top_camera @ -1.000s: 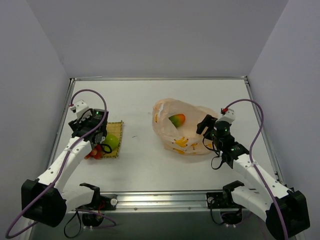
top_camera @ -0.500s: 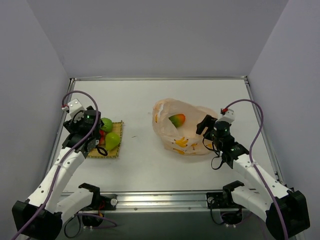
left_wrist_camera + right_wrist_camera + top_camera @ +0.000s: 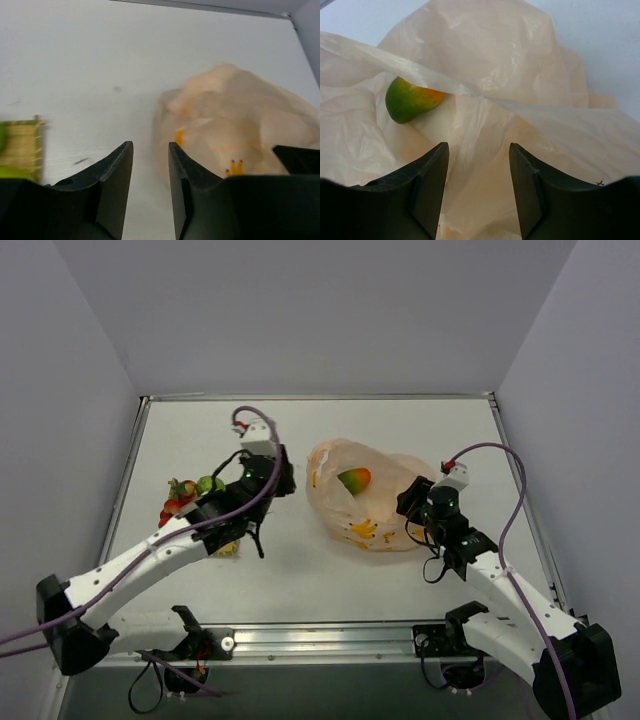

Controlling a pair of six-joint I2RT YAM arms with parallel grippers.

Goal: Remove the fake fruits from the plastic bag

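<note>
White table (image 3: 300, 430) beneath everything. Plastic bag (image 3: 385, 480), crumpled and open-mouthed, directly ahead of the right gripper (image 3: 477, 146) and ahead, slightly right, of the left gripper (image 3: 150, 146); only one fruit seen inside. Woven mat (image 3: 21, 147), off to the left gripper's left, largely hidden under that arm from above. Both grippers released, jaws parted with nothing between them; right fingers close over the bag film, contact not discernible. Mango-like fruit (image 3: 410, 102), lying in the bag ahead-left of the right gripper: judged the one removal remaining. Pear-like fruit, round green fruit and berry bunch (image 3: 176, 504), outside the bag near the mat, off to the left of the left gripper: judged done, three of four.
</note>
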